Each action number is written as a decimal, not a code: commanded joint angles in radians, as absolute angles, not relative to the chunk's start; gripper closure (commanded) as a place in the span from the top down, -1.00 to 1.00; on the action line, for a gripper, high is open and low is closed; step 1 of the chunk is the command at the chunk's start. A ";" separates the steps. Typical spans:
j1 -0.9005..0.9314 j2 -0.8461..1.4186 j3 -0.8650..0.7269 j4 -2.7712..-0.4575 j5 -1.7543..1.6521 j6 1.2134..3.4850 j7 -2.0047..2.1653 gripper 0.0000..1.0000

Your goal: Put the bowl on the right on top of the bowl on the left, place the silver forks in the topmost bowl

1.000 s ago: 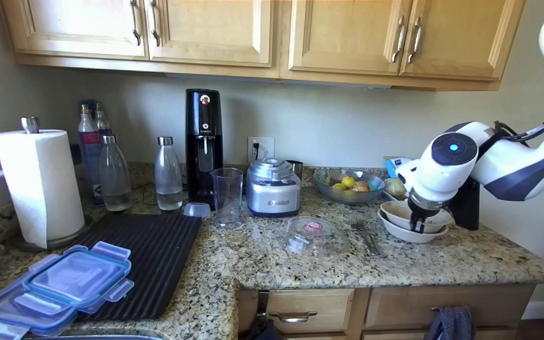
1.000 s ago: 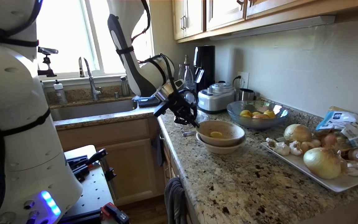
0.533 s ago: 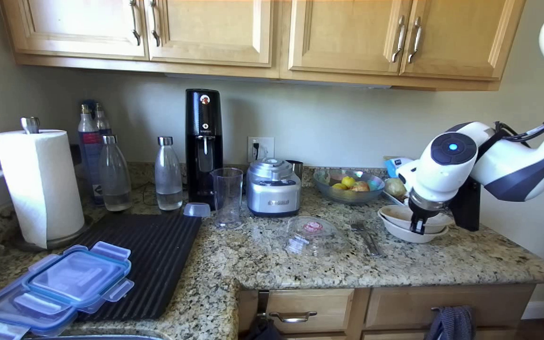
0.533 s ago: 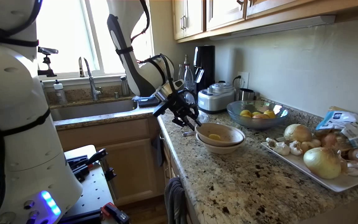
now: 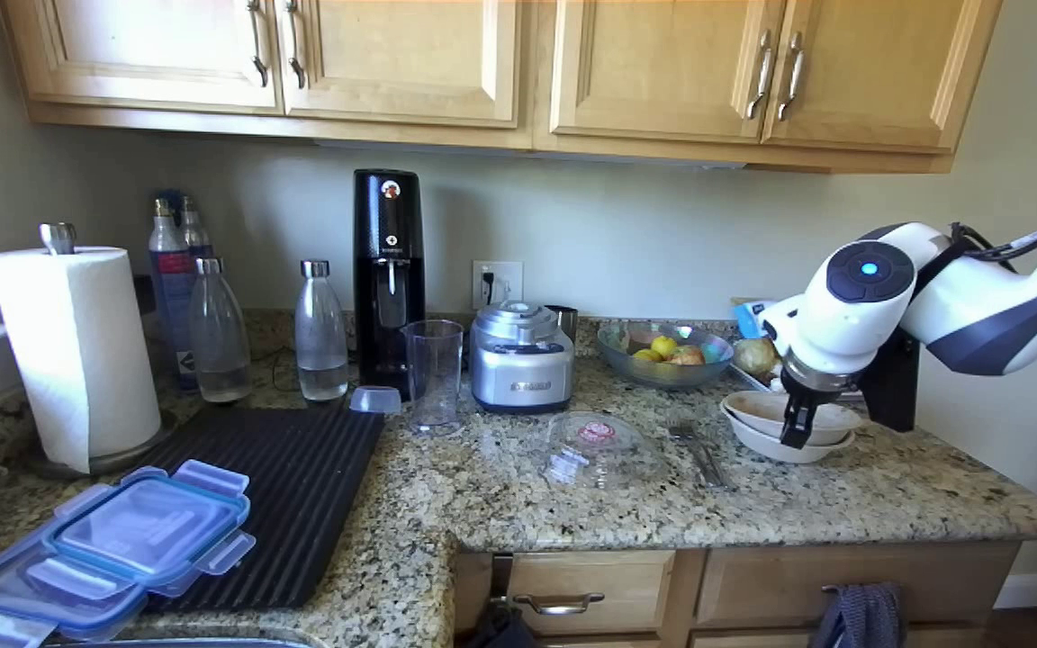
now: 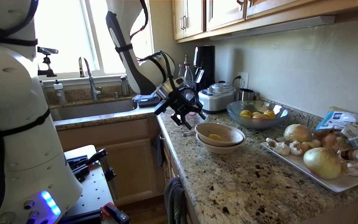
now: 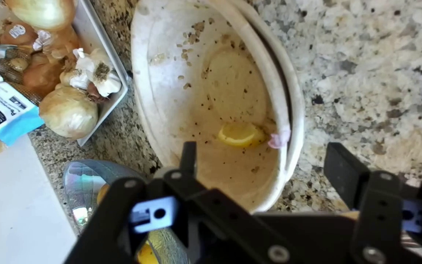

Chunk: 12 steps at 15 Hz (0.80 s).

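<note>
jaws wide apart and gripping nothing, the gripper [image 6: 196, 122] hangs just by the rim of the top bowl [image 6: 227, 132]. from where i stand, left to right, the forks [image 5: 706, 461] lie on the counter [image 5: 897, 504], then the top bowl rests slightly tilted inside the lower bowl [image 6: 221, 150]; stacking looks done to me. next calls for lifting clear, swinging to the forks and pinching a thin handle, likely fiddly. nearby, again left to right: the processor [image 5: 523, 373], some clear plastic [image 5: 604, 450] close beside the forks and easily nudged, the glass bowl [image 5: 653, 376] behind, and a lemon piece [image 7: 242, 135] where the forks must land.
</note>
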<state>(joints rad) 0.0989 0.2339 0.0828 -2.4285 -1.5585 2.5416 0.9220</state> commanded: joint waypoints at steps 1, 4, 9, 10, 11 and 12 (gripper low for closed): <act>0.070 0.122 0.091 -2.496 -1.534 2.608 0.870 1.00; 0.063 0.079 0.090 -2.505 -1.430 2.673 0.761 1.00; 0.076 0.081 0.109 -2.493 -1.002 2.718 0.479 1.00; 0.083 0.084 0.119 -2.488 -0.913 2.714 0.423 1.00; 0.091 0.078 0.129 -2.486 -0.824 2.703 0.363 1.00; 0.105 0.073 0.134 -2.482 -0.760 2.695 0.320 1.00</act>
<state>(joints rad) 0.0889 0.1142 0.1147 -2.4598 -0.9305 2.6984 0.4474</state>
